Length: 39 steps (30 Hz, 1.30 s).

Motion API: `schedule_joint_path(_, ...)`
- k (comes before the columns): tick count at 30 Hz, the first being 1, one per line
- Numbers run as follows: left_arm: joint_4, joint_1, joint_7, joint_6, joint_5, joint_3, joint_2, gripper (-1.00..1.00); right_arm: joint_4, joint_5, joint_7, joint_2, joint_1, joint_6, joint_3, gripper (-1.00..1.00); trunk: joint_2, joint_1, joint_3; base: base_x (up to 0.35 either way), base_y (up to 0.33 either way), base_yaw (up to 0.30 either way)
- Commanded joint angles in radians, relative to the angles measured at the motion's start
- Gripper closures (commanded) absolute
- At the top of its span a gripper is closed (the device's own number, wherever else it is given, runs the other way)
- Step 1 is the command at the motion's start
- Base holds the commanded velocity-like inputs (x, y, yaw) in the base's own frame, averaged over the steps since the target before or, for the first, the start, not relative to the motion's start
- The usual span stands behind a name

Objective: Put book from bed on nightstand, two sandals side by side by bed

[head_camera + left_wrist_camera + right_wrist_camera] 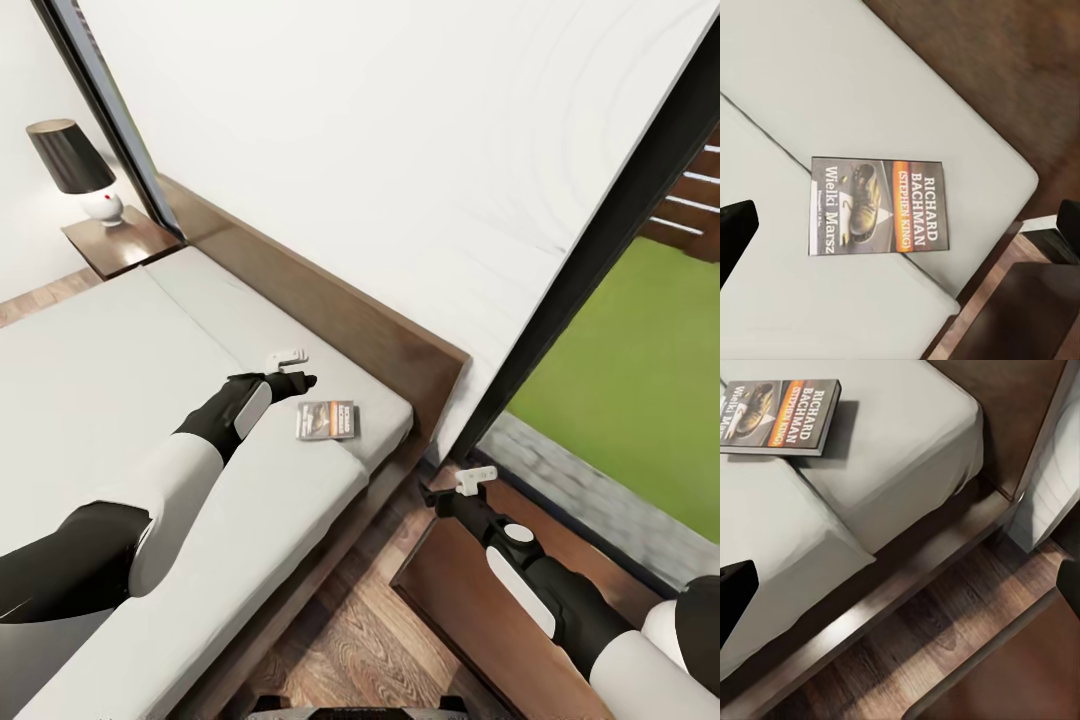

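The book (326,420) lies flat on the bed's (330,312) pale grey mattress near the headboard-side corner; its cover (877,206) reads "Richard Bachman" beside an orange band. My left gripper (287,357) hovers open just above and beside the book, its fingers spread wide to either side of it (900,229). My right gripper (475,481) is open with nothing in it, above the near nightstand (470,610) beside the bed. The right wrist view looks past the mattress corner to the book (784,416). The two sandals are out of view.
A second nightstand (120,243) with a black-shaded lamp (72,160) stands at the bed's far side. A tall black window frame (600,250) runs close behind the near nightstand, with lawn outside. A narrow strip of wood floor (370,630) separates bed and nightstand.
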Motion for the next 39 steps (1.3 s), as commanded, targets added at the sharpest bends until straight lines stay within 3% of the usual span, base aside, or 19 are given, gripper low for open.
schedule_joint_path(1, -0.001, -0.001, 0.004, 0.004, 0.007, -0.005, 0.001, -1.00, -0.002, -0.008, -0.004, -0.001, -0.001, 0.003, 0.003, -1.00, -0.002, 0.000, -0.003, 0.000, 0.000, 0.000)
schedule_joint_path(15, -0.008, -0.001, 0.002, 0.037, 0.006, -0.003, 0.000, -1.00, -0.016, -0.008, -0.004, -0.003, -0.001, 0.009, 0.002, -1.00, -0.002, 0.000, -0.025, 0.000, 0.000, 0.000)
schedule_joint_path(17, -0.035, -0.001, 0.003, 0.078, 0.007, -0.002, 0.001, -1.00, -0.023, -0.008, -0.004, -0.010, -0.001, 0.011, 0.003, -1.00, -0.002, 0.000, -0.028, 0.000, 0.000, 0.000)
schedule_joint_path(20, -0.110, -0.003, 0.008, 0.201, 0.008, -0.001, 0.006, -1.00, -0.031, -0.009, -0.003, -0.023, -0.001, 0.012, 0.004, -1.00, -0.002, 0.000, -0.033, 0.000, 0.000, 0.000)
schedule_joint_path(22, -0.189, -0.018, 0.022, 0.345, 0.009, 0.001, 0.010, -1.00, -0.040, -0.010, -0.002, -0.028, -0.001, 0.012, 0.005, -1.00, -0.002, 0.000, -0.036, 0.000, 0.000, 0.000)
schedule_joint_path(23, -0.201, -0.030, 0.034, 0.379, 0.009, 0.001, 0.010, -1.00, -0.042, -0.010, -0.001, -0.029, -0.001, 0.013, 0.006, -1.00, -0.002, 0.000, -0.038, 0.000, 0.000, 0.000)
schedule_joint_path(32, -0.215, -0.081, 0.083, 0.458, 0.013, 0.002, 0.007, -1.00, -0.046, -0.010, -0.002, -0.031, -0.001, 0.014, 0.006, -1.00, -0.002, 0.000, -0.052, 0.000, 0.000, 0.000)
schedule_joint_path(36, -0.178, -0.114, 0.084, 0.455, 0.015, 0.004, 0.011, -1.00, -0.045, -0.009, -0.003, -0.031, -0.001, 0.014, 0.006, -1.00, -0.002, 0.000, -0.058, 0.000, 0.000, 0.000)
schedule_joint_path(39, -0.106, -0.174, 0.084, 0.449, 0.016, 0.005, 0.012, -1.00, -0.045, -0.009, -0.003, -0.031, -0.001, 0.012, 0.007, -1.00, -0.002, 0.000, -0.063, 0.000, 0.000, 0.000)
